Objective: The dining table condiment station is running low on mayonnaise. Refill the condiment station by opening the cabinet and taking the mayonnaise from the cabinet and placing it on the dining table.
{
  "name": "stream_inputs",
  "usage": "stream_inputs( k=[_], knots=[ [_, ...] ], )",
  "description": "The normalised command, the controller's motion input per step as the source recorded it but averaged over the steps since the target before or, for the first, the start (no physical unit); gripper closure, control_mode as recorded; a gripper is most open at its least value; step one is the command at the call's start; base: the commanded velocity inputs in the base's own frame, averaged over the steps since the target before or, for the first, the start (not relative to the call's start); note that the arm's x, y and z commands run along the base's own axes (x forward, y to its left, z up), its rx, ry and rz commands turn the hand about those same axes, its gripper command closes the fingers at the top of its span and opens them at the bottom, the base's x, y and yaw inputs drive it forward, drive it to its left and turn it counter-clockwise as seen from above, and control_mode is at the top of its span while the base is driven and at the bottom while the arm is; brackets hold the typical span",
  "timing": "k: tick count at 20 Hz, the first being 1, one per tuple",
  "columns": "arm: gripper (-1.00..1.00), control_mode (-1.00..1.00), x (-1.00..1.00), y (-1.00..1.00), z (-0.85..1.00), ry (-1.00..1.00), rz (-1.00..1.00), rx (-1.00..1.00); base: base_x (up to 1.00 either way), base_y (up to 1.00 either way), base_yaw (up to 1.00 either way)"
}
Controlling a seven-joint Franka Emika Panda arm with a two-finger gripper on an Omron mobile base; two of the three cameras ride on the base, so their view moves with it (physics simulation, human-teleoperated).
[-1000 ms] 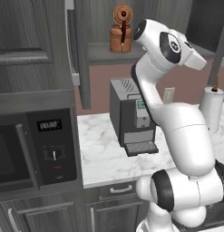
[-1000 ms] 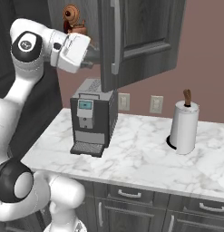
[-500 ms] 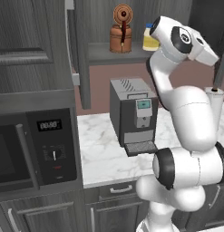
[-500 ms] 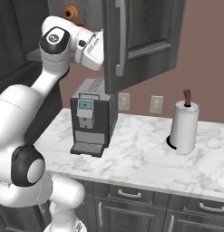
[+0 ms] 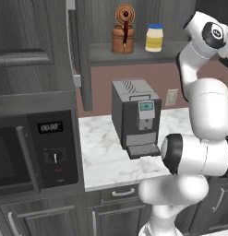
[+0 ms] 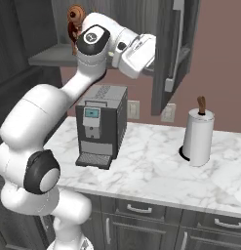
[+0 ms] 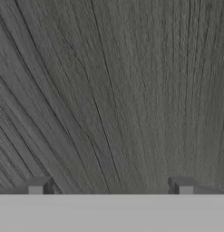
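Mayonnaise (image 5: 154, 38) sits beside the kettle (image 5: 123, 30); my gripper (image 7: 110, 186), wide open and empty, could clip the cabinet (image 6: 167, 46) door.

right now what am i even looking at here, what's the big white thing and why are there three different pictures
The big white thing is a robot arm in a computer-drawn kitchen. Two pictures come from cameras on its base, one behind it to the left, one to the right. The third comes from a camera on its hand.

The cabinet is open. On its shelf stand the mayonnaise, a pale jar with a blue lid, and a copper kettle. On the marble counter below stand a coffee machine and a paper towel roll.

The gripper holds nothing: its two dark fingertips stand wide apart, facing grey wood grain up close.
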Motion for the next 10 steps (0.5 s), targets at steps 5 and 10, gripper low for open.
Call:
stream_inputs(
  k=[5,10],
  knots=[
    [-1.00,-1.00,-0.86,0.14,0.07,-0.06,0.13,0.04,0.00,0.00,0.00],
    [-1.00,-1.00,-0.84,1.00,-0.25,-0.02,0.55,0.00,0.00,0.00,0.00]
  ],
)
